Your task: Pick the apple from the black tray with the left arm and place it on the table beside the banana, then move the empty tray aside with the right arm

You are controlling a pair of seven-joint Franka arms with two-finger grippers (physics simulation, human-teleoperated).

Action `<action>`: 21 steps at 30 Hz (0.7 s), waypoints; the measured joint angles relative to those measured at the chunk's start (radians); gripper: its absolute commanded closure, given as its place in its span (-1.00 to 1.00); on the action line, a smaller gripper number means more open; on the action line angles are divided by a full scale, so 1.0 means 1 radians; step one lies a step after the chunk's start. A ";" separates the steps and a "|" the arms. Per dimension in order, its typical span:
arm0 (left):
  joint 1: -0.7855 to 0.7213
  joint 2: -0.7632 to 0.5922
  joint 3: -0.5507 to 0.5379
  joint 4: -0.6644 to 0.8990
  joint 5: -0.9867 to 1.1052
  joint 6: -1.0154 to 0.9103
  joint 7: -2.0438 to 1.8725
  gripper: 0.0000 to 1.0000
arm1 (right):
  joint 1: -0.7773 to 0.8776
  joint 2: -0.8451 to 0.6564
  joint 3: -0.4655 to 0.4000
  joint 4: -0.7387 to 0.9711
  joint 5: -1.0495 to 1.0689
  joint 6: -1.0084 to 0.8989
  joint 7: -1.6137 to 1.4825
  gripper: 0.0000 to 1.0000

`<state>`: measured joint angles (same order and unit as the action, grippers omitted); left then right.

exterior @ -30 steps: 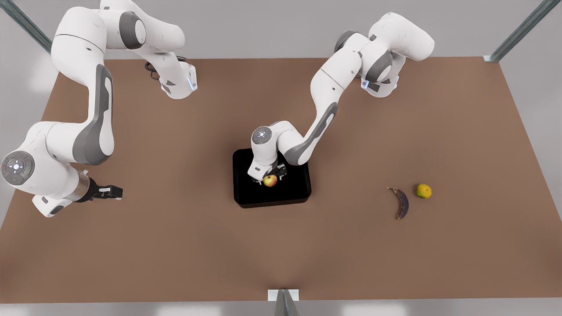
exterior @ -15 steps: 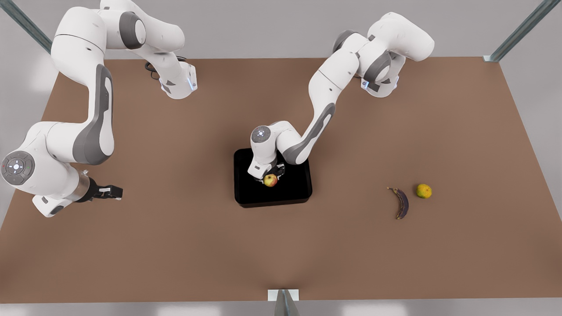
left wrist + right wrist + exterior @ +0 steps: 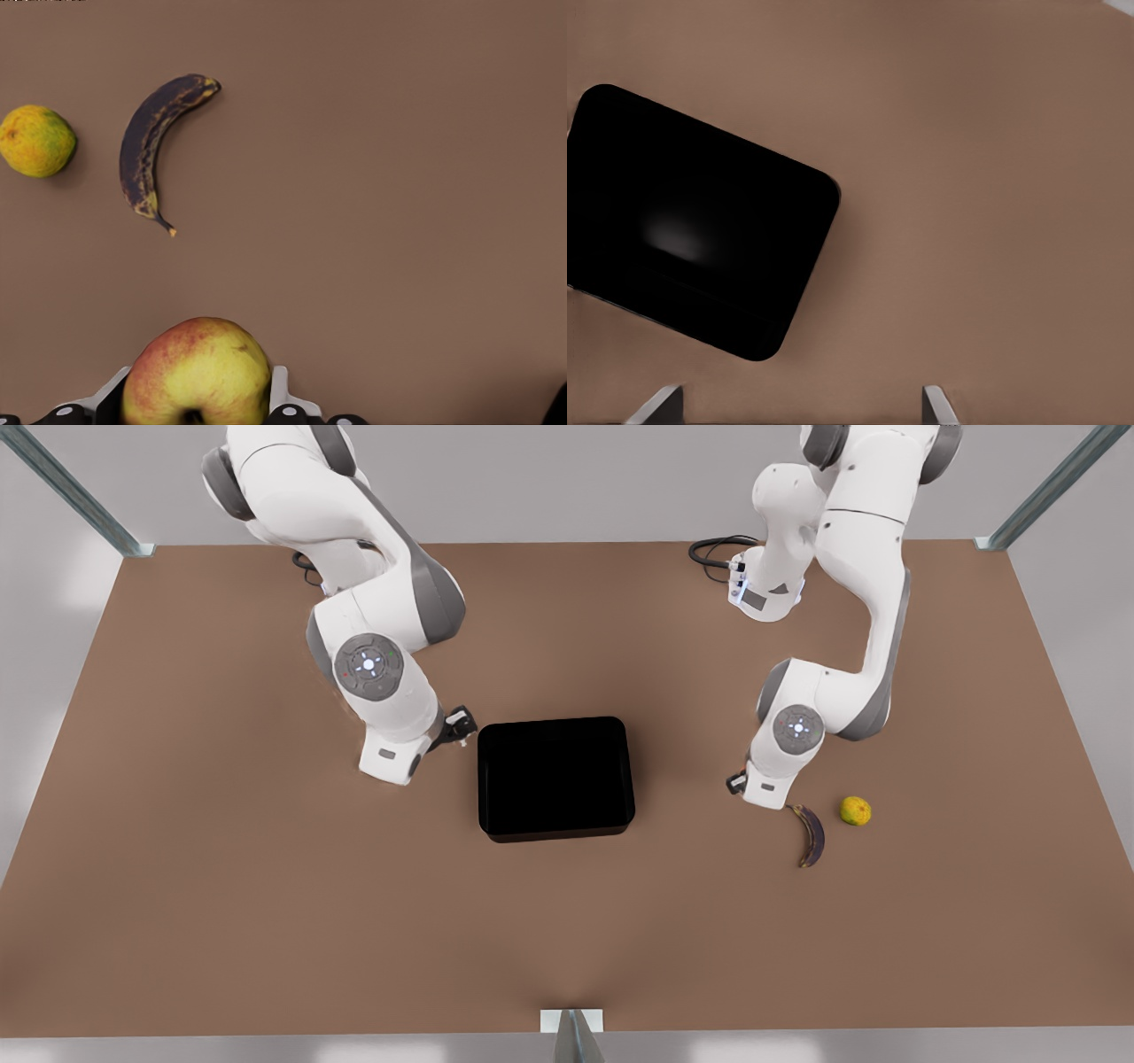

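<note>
The apple (image 3: 197, 372), yellow-green with a red blush, sits between the fingers of my left gripper (image 3: 197, 400), which is shut on it. In the front view this gripper (image 3: 742, 784) hangs over the table (image 3: 266, 912) just left of the dark banana (image 3: 811, 834) (image 3: 146, 150), and the hand hides the apple there. The black tray (image 3: 554, 779) (image 3: 682, 230) lies empty at the table's middle. My right gripper (image 3: 456, 726) (image 3: 797, 407) is open, close to the tray's far left corner.
A yellow-orange citrus fruit (image 3: 855, 810) (image 3: 35, 140) lies just right of the banana. Both arm bases stand at the table's far edge, with cables beside them. Bare tabletop stretches in front of the tray and to both sides.
The left gripper has carried the apple out of the tray to beside the banana. The tray is now empty. The right arm has swung from the far left to the tray's left corner.
</note>
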<state>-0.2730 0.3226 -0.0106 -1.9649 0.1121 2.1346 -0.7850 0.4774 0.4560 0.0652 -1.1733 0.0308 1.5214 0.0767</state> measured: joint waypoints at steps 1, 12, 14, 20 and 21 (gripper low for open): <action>0.009 0.025 0.000 0.000 -0.001 0.024 0.034 -0.43 | 0.004 0.014 0.018 0.001 0.003 0.002 0.039 -1.00; 0.007 -0.077 -0.008 0.144 -0.005 0.008 0.297 -1.00 | -0.019 0.153 0.031 -0.146 0.108 0.147 0.409 -1.00; 0.015 -0.102 0.001 0.233 -0.017 -0.073 0.344 -1.00 | -0.026 0.168 0.031 -0.188 0.107 0.184 0.449 -0.99; 0.157 -0.224 0.019 0.268 -0.099 -0.249 0.470 -1.00 | -0.048 0.165 0.034 -0.312 0.106 0.291 0.511 -0.99; 0.150 -0.227 0.016 0.267 -0.103 -0.267 0.483 -1.00 | -0.047 0.169 0.035 -0.329 0.106 0.310 0.516 -0.99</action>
<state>-0.1231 0.0955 0.0058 -1.6975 0.0086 1.8680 -0.3021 0.4308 0.6251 0.1003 -1.5023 0.1372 1.8316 0.5922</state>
